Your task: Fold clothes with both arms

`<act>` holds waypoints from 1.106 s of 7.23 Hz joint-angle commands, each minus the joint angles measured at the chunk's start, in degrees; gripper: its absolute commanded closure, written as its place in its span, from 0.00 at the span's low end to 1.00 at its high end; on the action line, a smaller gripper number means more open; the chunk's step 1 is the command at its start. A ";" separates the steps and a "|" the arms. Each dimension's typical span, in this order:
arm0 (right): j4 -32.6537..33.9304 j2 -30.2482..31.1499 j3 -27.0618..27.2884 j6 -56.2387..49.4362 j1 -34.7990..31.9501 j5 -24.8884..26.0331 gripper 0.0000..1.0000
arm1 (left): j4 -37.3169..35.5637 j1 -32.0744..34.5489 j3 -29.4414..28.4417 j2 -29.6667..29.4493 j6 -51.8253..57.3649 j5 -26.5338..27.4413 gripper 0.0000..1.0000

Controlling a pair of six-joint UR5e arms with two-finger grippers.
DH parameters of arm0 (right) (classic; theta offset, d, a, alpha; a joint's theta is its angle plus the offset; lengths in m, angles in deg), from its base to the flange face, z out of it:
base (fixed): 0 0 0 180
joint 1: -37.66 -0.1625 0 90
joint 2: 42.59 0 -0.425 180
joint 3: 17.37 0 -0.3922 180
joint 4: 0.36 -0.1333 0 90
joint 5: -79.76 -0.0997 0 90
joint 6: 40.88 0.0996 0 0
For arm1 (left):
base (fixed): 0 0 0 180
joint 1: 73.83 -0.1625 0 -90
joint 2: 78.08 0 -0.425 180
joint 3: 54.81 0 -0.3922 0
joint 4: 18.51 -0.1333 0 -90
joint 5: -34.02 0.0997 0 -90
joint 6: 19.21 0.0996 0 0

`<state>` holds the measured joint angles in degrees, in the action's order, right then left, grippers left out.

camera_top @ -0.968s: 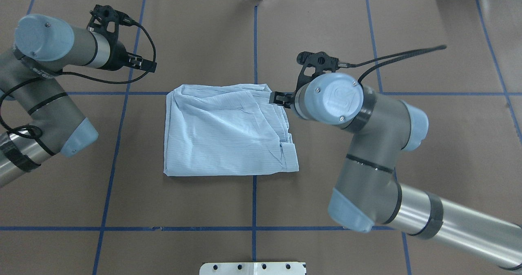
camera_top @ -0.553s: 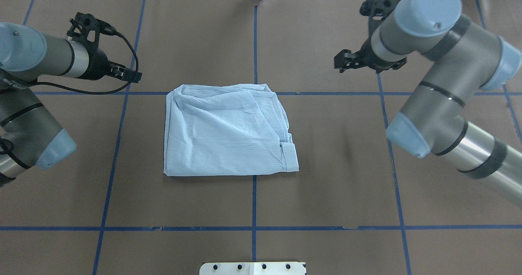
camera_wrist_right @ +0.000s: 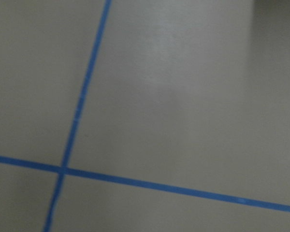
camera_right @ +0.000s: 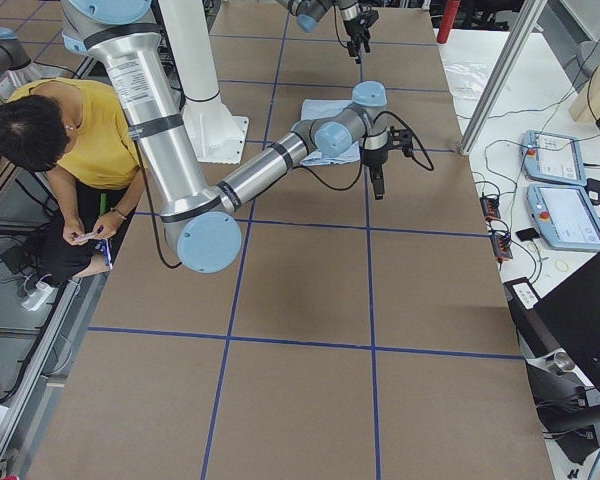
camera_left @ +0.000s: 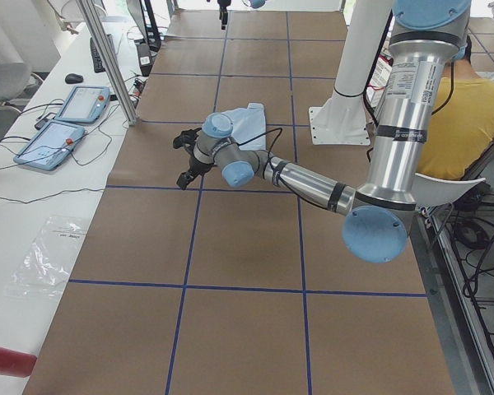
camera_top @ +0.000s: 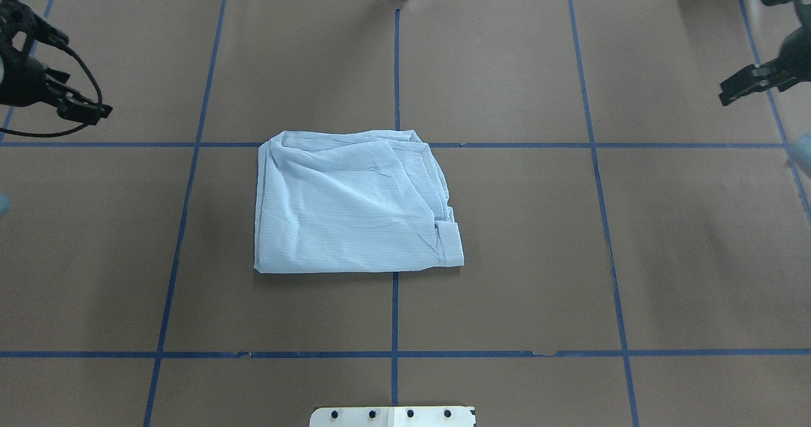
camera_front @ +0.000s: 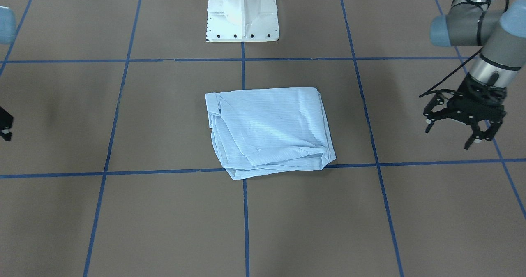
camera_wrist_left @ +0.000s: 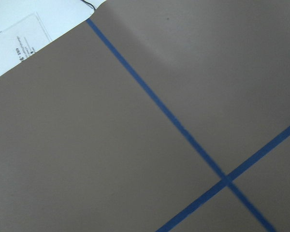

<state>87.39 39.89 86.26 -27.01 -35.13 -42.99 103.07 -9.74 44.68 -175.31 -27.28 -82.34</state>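
— What is the left claw [camera_front: 450,132] doing?

— Its fingers are spread wide with nothing between them. It hangs above the desk [camera_top: 538,256], touching nothing, out towards the robot's left end.

— And the right claw [camera_top: 728,91]?

— It sits at the opposite end and is cut off by the edges of some of the views. It grips nothing, and its fingers are spread wide.

— What lies around them?

— Between each claw and the shirt [camera_top: 348,211] there is brown desk crossed by blue tape lines [camera_top: 395,306]. The white pedestal [camera_front: 242,14] stands on the robot's side of the shirt. A person in a yellow top [camera_right: 80,135] sits beside the desk behind the arms.

— Where is the shirt itself?

— In the middle of the desk, well apart from both claws. It lies flat, folded into a wrinkled, nearly square packet. The packet is slightly longer across the desk, from one arm's side to the other. Its far edge runs along a tape line, and a cuff [camera_top: 448,232] shows at the corner nearest the robot's right.
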 commanded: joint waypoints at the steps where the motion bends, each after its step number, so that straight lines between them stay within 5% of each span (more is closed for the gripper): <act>1: 0.58 9.76 -0.27 -16.38 -10.84 -4.84 0.00 | -10.16 11.79 0.18 1.00 18.80 -5.42 0.01; 4: -0.65 21.82 -1.05 -17.04 -13.26 -6.80 0.00 | -11.29 19.02 -5.14 8.10 19.94 -5.37 0.01; 5: -0.56 21.76 -0.80 -16.43 -13.43 -7.15 0.00 | -14.75 26.97 -6.40 6.99 19.76 -7.45 0.01; 6: -0.48 20.80 -0.71 -15.73 -13.43 -7.15 0.00 | -21.05 27.05 -6.15 7.06 19.76 -12.95 0.01; 8: -0.56 20.70 0.34 -12.48 -13.43 -7.33 0.00 | -24.53 27.40 -5.62 8.11 19.67 -15.38 0.01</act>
<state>86.85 60.62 86.10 -41.16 -48.53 -50.20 81.42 17.15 38.96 -167.73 -7.53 -96.03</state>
